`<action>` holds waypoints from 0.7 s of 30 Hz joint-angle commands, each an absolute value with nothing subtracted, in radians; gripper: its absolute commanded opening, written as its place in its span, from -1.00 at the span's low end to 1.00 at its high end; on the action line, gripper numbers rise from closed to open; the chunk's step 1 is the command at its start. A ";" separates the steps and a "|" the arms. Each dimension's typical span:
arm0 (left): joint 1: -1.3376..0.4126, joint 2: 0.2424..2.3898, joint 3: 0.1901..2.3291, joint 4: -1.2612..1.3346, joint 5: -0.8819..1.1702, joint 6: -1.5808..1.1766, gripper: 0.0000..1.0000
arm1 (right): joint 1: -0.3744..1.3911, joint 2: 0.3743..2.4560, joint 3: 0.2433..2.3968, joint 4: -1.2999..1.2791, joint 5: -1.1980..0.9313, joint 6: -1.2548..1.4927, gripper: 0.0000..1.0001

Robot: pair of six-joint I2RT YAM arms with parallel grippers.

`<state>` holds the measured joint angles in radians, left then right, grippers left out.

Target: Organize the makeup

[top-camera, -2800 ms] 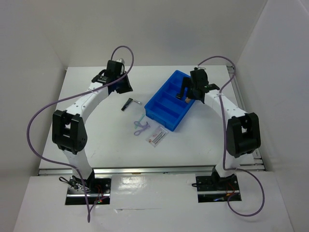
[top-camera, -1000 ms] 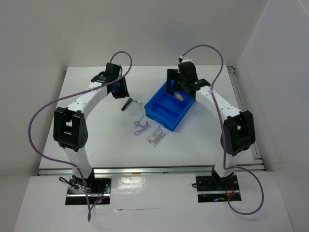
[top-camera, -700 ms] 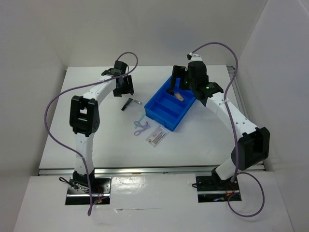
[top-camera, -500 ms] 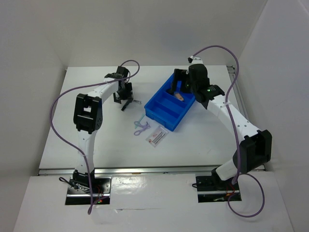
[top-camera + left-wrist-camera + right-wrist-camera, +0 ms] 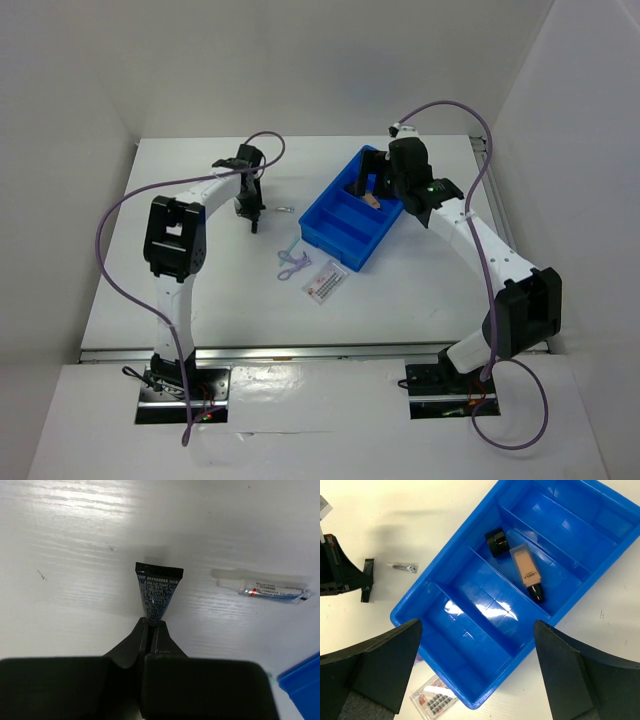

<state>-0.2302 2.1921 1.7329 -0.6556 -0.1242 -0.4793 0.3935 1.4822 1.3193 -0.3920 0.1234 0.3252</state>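
The left gripper (image 5: pixel 151 626) is pinching the black tube (image 5: pixel 159 592) by its narrow end, jaws fully closed on it; the tube is pointing straight out from them, at the table (image 5: pixel 75 555) or just above it — hard to tell; the tray (image 5: pixel 302 680) is lying to this arm's right; the right gripper (image 5: pixel 476 630) is hanging wide open, empty, over the tray

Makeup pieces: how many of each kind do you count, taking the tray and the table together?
Tubes: 3 (black tube, clear tube, tan tube)
Round black jar: 1
Lilac looped tool: 1
Flat packet: 1
Teal stick: 1
Total: 7
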 commanded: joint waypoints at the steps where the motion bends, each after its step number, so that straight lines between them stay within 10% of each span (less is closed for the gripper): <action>1: -0.224 2.119 1.744 -0.732 -0.117 -0.485 -1.00 | 0.388 1.436 1.328 -0.391 0.130 0.339 1.00; 21: -0.563 2.023 1.879 -0.503 0.140 -0.741 -1.00 | 0.388 1.082 1.186 -0.531 0.307 0.500 1.00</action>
<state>-0.5117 1.9663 1.8835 -0.5858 0.1360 -0.6155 0.3935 1.1835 1.2339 -0.4911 0.2420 0.4339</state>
